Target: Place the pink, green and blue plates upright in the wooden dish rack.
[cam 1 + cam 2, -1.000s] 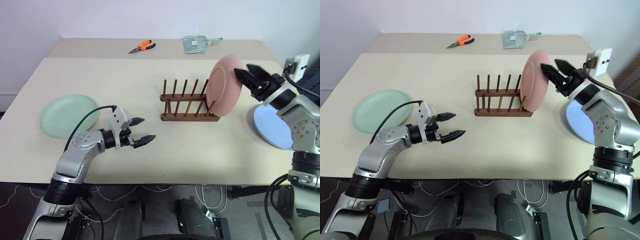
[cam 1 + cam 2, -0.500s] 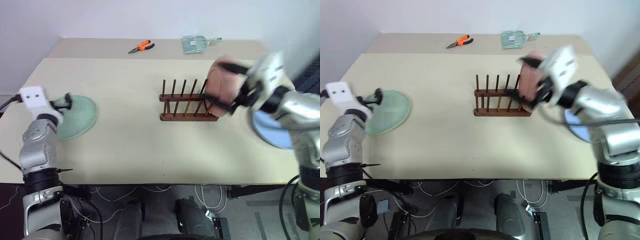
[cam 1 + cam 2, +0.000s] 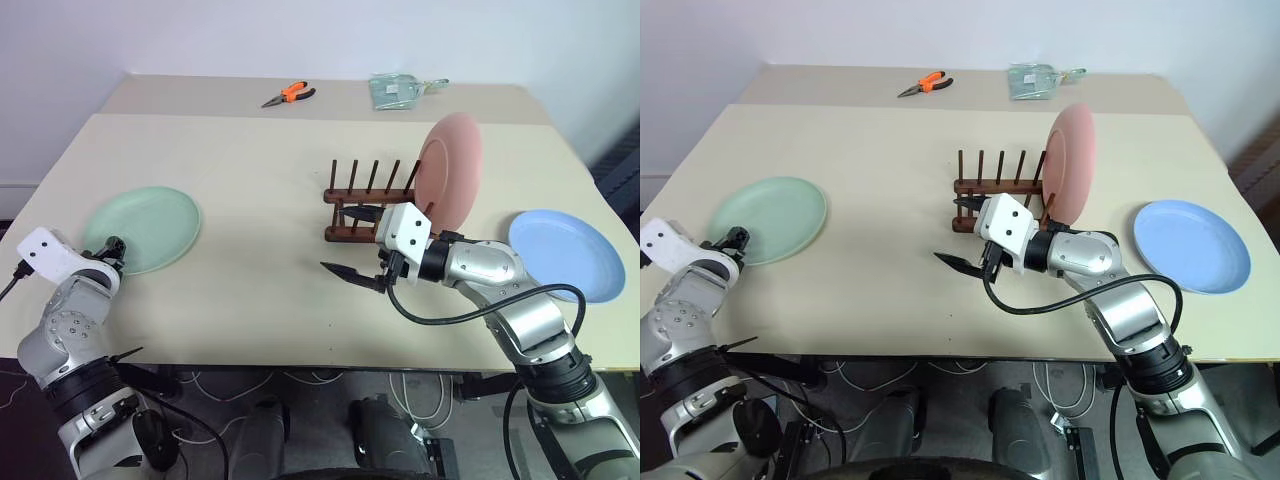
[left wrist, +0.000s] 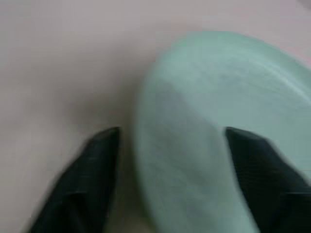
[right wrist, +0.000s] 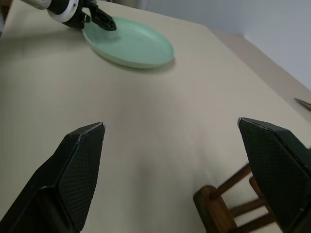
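Plates sit at three spots on the pale counter point(image 3: 250, 180). One pink plate point(image 3: 449, 171) stands upright at the right end of the wooden dish rack point(image 3: 372, 203), leaning between the last pegs. Flat on the counter lie the green plate point(image 3: 143, 229), far to the left, and the blue plate point(image 3: 563, 251), far to the right. Empty and spread wide, the right pincer point(image 3: 357, 243) hovers just in front of the rack, pointing left across the counter. Over at the near rim of the green plate is the left pincer point(image 4: 170, 170), its two fingers parted and straddling that rim without clamping it. Orange-handled pliers point(image 3: 287, 95) and a clear packet point(image 3: 396, 88) lie at the far edge.
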`<state>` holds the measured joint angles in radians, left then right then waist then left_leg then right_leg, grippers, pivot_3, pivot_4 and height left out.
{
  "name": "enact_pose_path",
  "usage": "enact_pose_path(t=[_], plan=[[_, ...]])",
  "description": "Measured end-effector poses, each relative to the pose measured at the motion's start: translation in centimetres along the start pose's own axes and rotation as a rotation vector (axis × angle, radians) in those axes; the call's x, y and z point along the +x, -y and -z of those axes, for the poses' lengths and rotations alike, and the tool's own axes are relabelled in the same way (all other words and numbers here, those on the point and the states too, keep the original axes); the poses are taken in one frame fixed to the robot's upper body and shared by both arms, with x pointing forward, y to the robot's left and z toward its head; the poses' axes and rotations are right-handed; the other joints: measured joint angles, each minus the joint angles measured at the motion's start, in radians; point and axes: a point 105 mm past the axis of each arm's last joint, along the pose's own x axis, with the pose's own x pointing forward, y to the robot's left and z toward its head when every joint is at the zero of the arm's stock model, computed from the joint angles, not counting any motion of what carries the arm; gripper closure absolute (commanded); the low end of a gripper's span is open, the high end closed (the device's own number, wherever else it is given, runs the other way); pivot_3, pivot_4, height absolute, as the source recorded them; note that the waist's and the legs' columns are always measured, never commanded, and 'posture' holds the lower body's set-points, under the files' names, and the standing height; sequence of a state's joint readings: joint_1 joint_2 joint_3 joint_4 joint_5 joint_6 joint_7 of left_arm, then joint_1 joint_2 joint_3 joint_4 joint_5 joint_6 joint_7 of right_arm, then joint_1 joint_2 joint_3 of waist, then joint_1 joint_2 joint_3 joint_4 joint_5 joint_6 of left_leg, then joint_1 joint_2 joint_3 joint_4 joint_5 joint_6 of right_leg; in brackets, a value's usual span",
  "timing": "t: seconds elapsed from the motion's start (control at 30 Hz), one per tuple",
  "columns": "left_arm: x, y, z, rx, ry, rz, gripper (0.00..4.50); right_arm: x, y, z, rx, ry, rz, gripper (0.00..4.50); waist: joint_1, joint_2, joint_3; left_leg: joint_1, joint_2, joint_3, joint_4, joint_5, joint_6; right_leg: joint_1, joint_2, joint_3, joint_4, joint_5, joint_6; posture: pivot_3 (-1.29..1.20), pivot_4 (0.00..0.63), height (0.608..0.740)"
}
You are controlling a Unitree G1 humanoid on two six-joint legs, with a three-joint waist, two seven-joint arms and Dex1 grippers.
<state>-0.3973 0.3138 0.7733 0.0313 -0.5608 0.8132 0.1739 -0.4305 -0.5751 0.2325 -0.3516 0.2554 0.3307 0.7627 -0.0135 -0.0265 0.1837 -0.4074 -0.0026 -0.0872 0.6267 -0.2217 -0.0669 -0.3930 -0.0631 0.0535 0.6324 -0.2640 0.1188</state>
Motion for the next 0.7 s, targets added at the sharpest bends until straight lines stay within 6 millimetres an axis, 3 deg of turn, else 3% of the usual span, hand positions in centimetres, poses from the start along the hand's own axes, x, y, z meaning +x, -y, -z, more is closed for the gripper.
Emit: enact_pose_path(t=[0.13,0.33,0.4,0.43,0.5,0.57,0.67,0.7], plan=[[0.0,-0.2,0.3,-0.055,-0.019,-0.009,4.38,0.1,0.0,0.1,-0.011,-0.002,0.004,0.00,-0.002,0.000,0.000,0.000,0.000,0.000,0.000,0.000,0.000,0.000,0.000,0.000,0.000,0.000,0.000,0.00,0.150,0.740],[0.4,1.3,-0.7,-0.034,0.010,0.043,4.45,0.0,-0.2,0.7,0.037,-0.039,-0.019,0.00,0.000,-0.001,0.000,-0.001,0.000,0.000,0.000,0.000,0.000,0.000,0.000,0.000,0.000,0.000,0.000,0.00,0.150,0.740],[0.1,4.0,-1.7,0.039,0.062,0.154,4.45,-0.1,0.3,0.7,-0.013,-0.052,0.015,0.00,0.005,-0.001,0.000,-0.001,0.000,0.000,0.000,0.000,0.000,0.000,0.000,0.000,-0.001,0.000,0.000,0.00,0.150,0.740],[-0.2,6.3,-2.4,0.066,0.096,0.237,4.45,0.0,0.6,0.5,-0.056,-0.056,0.033,0.00,0.008,-0.002,0.000,-0.002,0.000,0.000,0.001,0.000,0.000,0.000,0.000,0.000,-0.001,0.000,0.000,0.00,0.150,0.740],[-1.6,12.0,-4.2,0.124,0.177,0.424,4.45,0.5,1.3,-0.2,-0.161,-0.051,0.052,0.00,0.011,-0.003,0.001,-0.002,0.000,0.000,0.001,0.000,-0.001,0.000,0.000,0.000,-0.002,0.000,-0.001,0.00,0.150,0.740],[-4.2,17.8,-5.8,0.228,0.264,0.614,4.45,1.5,1.8,-1.0,-0.269,-0.036,0.070,0.00,0.004,-0.003,0.001,-0.002,-0.001,0.001,0.001,0.000,-0.001,0.001,0.000,0.000,-0.003,0.000,0.000,0.00,0.150,0.740],[-7.7,23.0,-5.6,0.322,0.323,0.800,4.45,2.8,2.7,-1.5,-0.391,-0.030,0.104,0.00,-0.012,-0.002,0.000,0.000,0.000,0.003,-0.002,0.000,-0.001,-0.001,0.000,0.002,-0.002,0.000,0.000,0.00,0.150,0.740],[-8.3,23.9,-5.1,0.333,0.317,0.834,4.45,3.3,3.0,-1.5,-0.419,-0.033,0.116,0.00,-0.016,-0.002,0.000,0.000,0.000,0.003,-0.003,0.000,-0.001,-0.002,0.000,0.002,-0.001,0.000,0.000,0.00,0.150,0.740]])
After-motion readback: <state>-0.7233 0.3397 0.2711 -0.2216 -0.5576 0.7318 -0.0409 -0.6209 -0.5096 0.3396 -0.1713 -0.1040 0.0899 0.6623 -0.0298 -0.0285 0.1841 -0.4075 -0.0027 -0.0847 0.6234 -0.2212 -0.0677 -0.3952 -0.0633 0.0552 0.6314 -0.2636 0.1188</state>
